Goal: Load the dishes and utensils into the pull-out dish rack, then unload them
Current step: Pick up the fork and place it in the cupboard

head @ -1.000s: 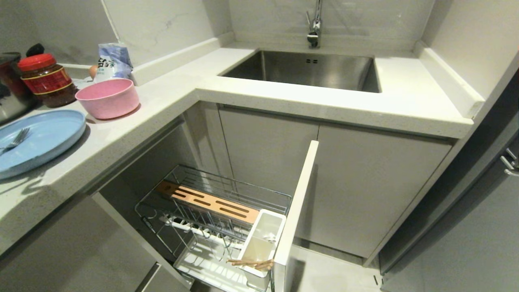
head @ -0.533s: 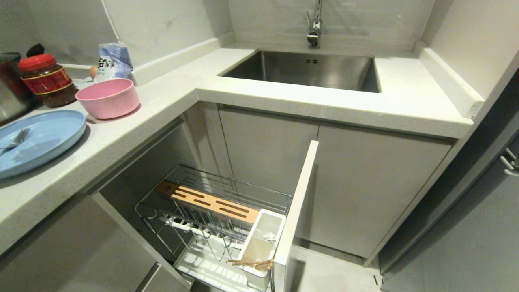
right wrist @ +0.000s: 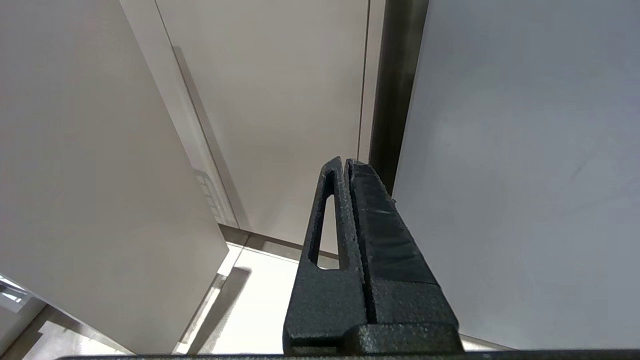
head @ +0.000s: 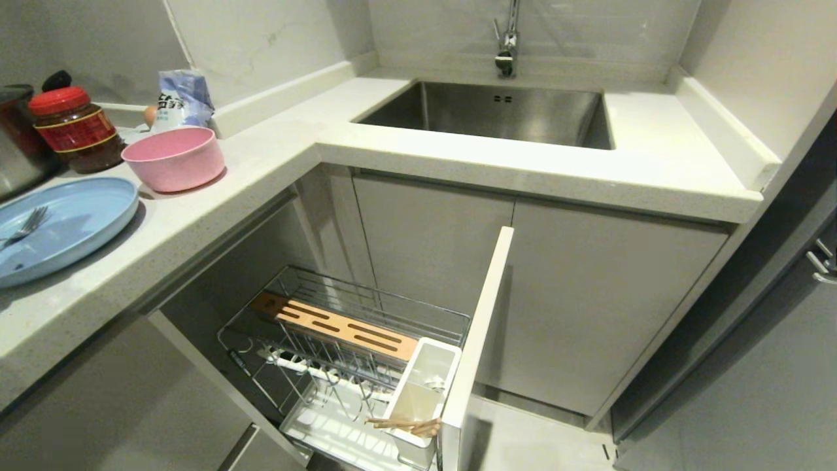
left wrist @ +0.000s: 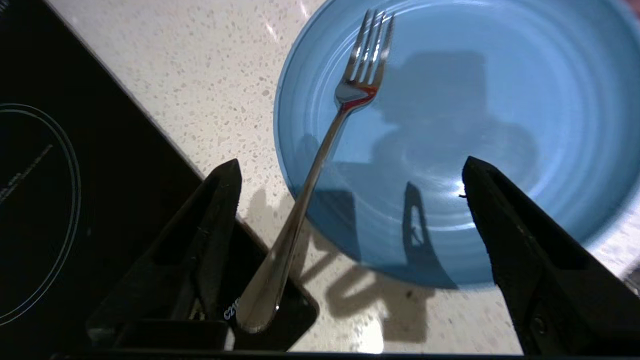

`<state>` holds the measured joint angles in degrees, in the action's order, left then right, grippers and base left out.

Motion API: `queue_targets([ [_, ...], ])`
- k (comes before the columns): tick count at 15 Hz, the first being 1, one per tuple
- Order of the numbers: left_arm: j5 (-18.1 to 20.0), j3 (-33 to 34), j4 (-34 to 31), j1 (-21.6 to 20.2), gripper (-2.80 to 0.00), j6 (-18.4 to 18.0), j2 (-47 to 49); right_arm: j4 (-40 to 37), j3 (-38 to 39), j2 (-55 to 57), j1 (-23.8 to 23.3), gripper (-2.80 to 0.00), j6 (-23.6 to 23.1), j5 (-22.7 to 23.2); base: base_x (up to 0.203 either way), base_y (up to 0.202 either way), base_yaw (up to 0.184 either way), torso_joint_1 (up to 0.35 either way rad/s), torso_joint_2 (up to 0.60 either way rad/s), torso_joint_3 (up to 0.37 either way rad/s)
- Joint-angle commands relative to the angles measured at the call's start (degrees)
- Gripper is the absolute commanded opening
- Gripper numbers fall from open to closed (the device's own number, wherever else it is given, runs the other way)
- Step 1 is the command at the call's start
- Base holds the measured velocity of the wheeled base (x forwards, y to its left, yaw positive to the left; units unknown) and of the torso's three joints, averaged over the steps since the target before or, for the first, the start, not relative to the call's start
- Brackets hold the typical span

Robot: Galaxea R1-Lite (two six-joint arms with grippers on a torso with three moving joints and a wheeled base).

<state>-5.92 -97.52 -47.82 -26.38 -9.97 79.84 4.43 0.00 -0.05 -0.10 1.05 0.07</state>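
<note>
The light-blue plate [head: 72, 222] lies on the counter at far left with the silver fork [head: 26, 227] on it, and the pink bowl [head: 173, 159] stands behind it. In the left wrist view my left gripper [left wrist: 350, 164] hangs open above the plate [left wrist: 500, 100]. The fork [left wrist: 320, 155] lies free, tines on the plate, handle over the rim beside one finger [left wrist: 215, 225]. The pull-out dish rack [head: 353, 347] stands drawn out below, chopsticks [head: 405, 425] in its white utensil cup [head: 425, 386]. My right gripper [right wrist: 345, 162] is shut and empty, parked low by cabinet faces.
A black induction hob [left wrist: 75, 175] borders the plate. A red-lidded jar [head: 75, 127], a steel pot [head: 13, 157] and a blue-white bag [head: 183, 98] stand behind the dishes. The sink [head: 497, 111] is at the back. The rack's tall front panel [head: 477, 340] juts into the floor space.
The shadow on the counter edge in front of the plate has drawn away to the left. Plate, fork, bowl and rack lie as before.
</note>
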Motion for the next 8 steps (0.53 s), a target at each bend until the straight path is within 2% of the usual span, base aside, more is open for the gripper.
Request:
queue_targets([
  [1, -0.08, -0.17, -0.14, -0.64, 0.00, -0.62, 4.15, 0.05, 1.49, -0.04, 0.01, -2.80, 0.01, 0.01, 0.000, 0.000, 0.000, 0.000, 0.00, 0.000],
  [3, 0.33, -0.61, 0.00, -2.09, 0.00, -2.05, 6.84, 0.05, 1.49, -0.04, 0.01, -2.80, 0.01, 0.01, 0.000, 0.000, 0.000, 0.000, 0.00, 0.000],
  [5, 3.34, -1.08, 0.01, -2.65, 0.00, -3.16, 8.41, 0.05, 1.49, -0.04, 0.01, -2.80, 0.01, 0.01, 0.000, 0.000, 0.000, 0.000, 0.00, 0.000],
  [8, 5.64, -1.18, -0.14, -2.98, 0.00, -4.37, 10.37, 0.05, 1.49, -0.04, 0.01, -2.80, 0.01, 0.01, 0.000, 0.000, 0.000, 0.000, 0.00, 0.000],
])
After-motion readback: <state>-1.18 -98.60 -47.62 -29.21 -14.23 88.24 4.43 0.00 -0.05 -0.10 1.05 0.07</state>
